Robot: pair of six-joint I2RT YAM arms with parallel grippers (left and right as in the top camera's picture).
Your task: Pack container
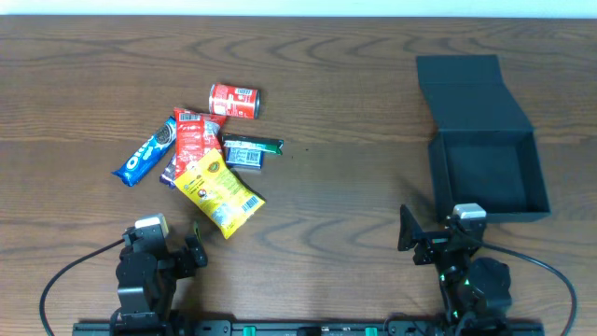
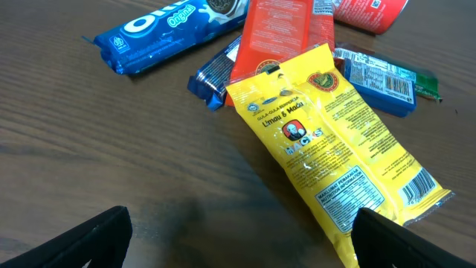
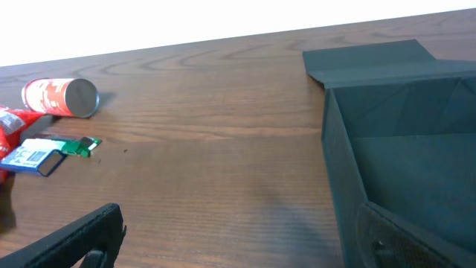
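Observation:
The container (image 1: 437, 177) is a matte black box at the right of the table, its lid flap (image 1: 466, 89) folded back and its inside bare. The right wrist view shows its near wall (image 3: 341, 186). A pile of snack packets lies at the left: a yellow packet (image 1: 219, 191) (image 2: 335, 141), a red packet (image 1: 191, 140) (image 2: 279, 33), a blue Oreo pack (image 1: 146, 151) (image 2: 163, 33), a red can (image 1: 233, 100) (image 3: 59, 97) and a blue-green bar (image 1: 247, 151) (image 2: 379, 82). My left gripper (image 1: 173, 241) (image 2: 239, 219) is open just short of the yellow packet. My right gripper (image 1: 438, 229) (image 3: 242, 216) is open beside the container's near corner.
A dark blue packet (image 2: 216, 74) lies partly under the red one. Bare wooden tabletop (image 1: 345, 159) separates the snack pile from the box. The table's far edge (image 3: 223, 41) runs behind them.

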